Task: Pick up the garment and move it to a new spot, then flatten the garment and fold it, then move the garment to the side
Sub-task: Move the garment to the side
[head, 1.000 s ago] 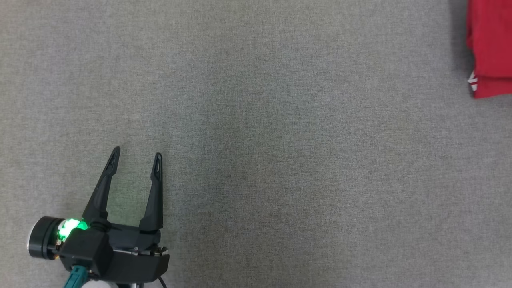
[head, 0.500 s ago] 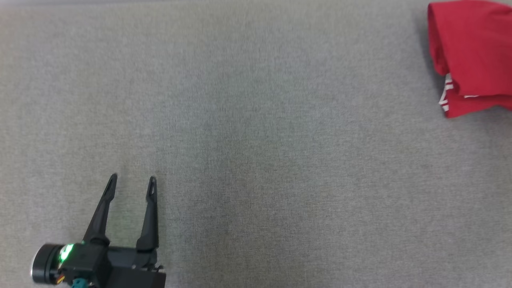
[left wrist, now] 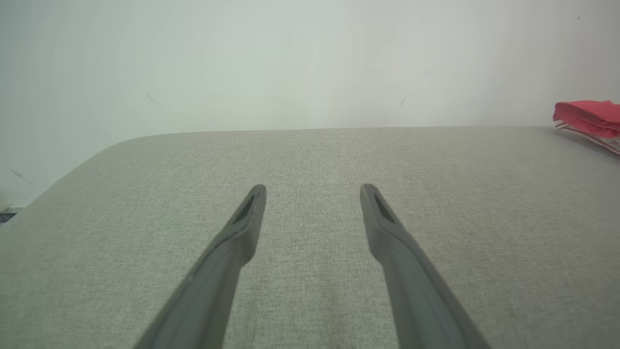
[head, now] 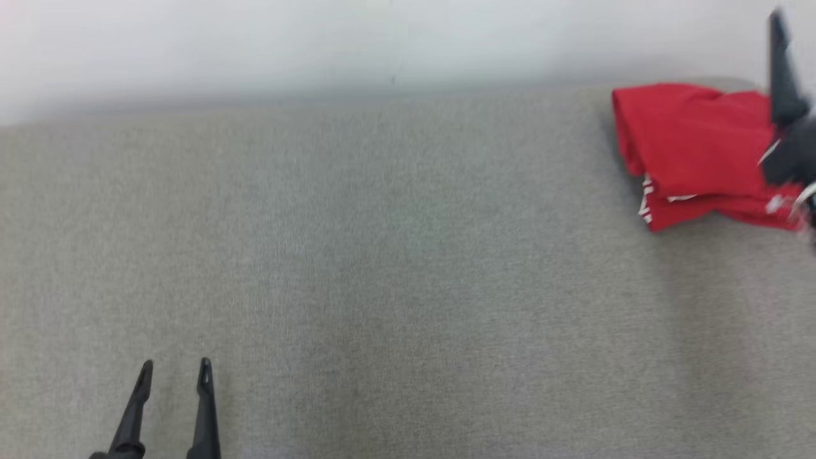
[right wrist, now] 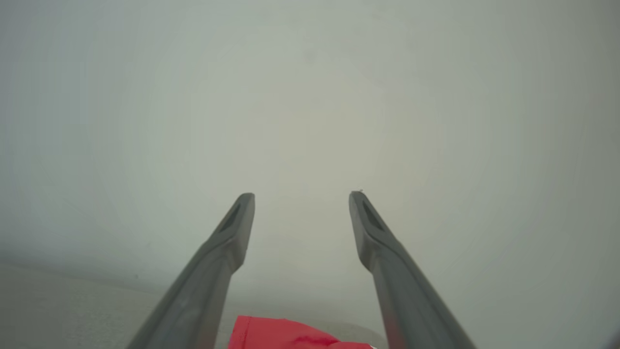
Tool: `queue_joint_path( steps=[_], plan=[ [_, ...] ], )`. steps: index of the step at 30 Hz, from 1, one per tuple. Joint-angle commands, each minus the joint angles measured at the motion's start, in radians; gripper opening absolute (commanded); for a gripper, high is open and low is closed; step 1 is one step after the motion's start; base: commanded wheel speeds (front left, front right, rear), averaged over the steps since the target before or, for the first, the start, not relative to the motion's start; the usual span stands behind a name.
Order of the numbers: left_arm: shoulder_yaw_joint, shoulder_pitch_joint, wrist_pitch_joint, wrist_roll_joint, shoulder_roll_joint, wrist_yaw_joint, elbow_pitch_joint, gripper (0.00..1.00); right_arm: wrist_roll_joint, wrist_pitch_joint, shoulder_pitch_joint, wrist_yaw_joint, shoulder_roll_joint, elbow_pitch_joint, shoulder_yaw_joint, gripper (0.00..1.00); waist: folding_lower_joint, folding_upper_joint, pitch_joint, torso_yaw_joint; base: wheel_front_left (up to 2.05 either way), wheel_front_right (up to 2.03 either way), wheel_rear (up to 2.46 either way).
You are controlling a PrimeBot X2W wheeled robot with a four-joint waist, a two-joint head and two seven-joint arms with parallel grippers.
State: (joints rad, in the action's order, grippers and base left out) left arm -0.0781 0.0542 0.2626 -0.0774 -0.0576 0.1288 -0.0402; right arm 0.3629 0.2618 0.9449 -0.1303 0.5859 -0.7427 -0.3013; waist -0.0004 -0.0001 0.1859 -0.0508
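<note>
The garment (head: 695,150) is red with white trim and lies folded at the far right of the grey fabric surface (head: 408,255), close to its back edge. My right gripper (right wrist: 301,196) stands open above it with nothing between the fingers, and the garment (right wrist: 281,334) shows just below them. One of its dark fingers (head: 783,76) rises over the garment's right end in the head view. My left gripper (head: 175,373) is open and empty at the near left, far from the garment (left wrist: 588,116).
A white wall (head: 319,44) runs behind the surface's back edge. The surface's far left corner (left wrist: 111,145) is rounded. Bare grey fabric stretches between the left gripper and the garment.
The head camera has tilted up, so the wall has come into the picture and everything sits lower. The right gripper's finger now shows at the right edge over the garment.
</note>
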Motion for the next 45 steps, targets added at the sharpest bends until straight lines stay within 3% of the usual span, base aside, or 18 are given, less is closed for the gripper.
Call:
queue_joint_path(
  steps=[1,9,25,35,45],
  plan=[
    [-0.01,0.015,0.003,-0.002,0.004,-0.003,-0.001,1.0,-0.044,0.003,-0.089,0.0,-0.039,0.058,0.052,1.0,0.0004,0.0001,-0.058,-0.018,0.0,0.0,0.0],
    [-0.02,0.043,0.003,0.001,0.007,-0.004,-0.012,1.0,-0.236,0.002,-0.46,0.0,-0.26,0.405,0.277,1.0,0.0004,0.0001,-0.117,-0.012,0.0,0.0,0.0],
    [-0.002,0.085,0.003,0.001,0.007,-0.019,-0.032,1.0,-0.305,0.002,-0.866,0.0,-0.497,0.59,0.368,1.0,0.0004,0.0001,-0.164,-0.007,0.0,0.0,0.0],
    [0.012,0.1,0.003,-0.024,0.008,-0.042,-0.039,1.0,-0.29,0.002,-0.994,0.0,-0.535,0.592,0.339,1.0,0.0004,0.0001,-0.179,-0.005,0.0,0.0,0.0],
    [0.029,0.108,0.003,-0.02,0.008,-0.075,-0.041,1.0,-0.264,0.002,-1.01,0.0,-0.536,0.552,0.301,1.0,0.0004,0.0001,-0.186,0.003,0.0,0.0,0.0]
  ],
)
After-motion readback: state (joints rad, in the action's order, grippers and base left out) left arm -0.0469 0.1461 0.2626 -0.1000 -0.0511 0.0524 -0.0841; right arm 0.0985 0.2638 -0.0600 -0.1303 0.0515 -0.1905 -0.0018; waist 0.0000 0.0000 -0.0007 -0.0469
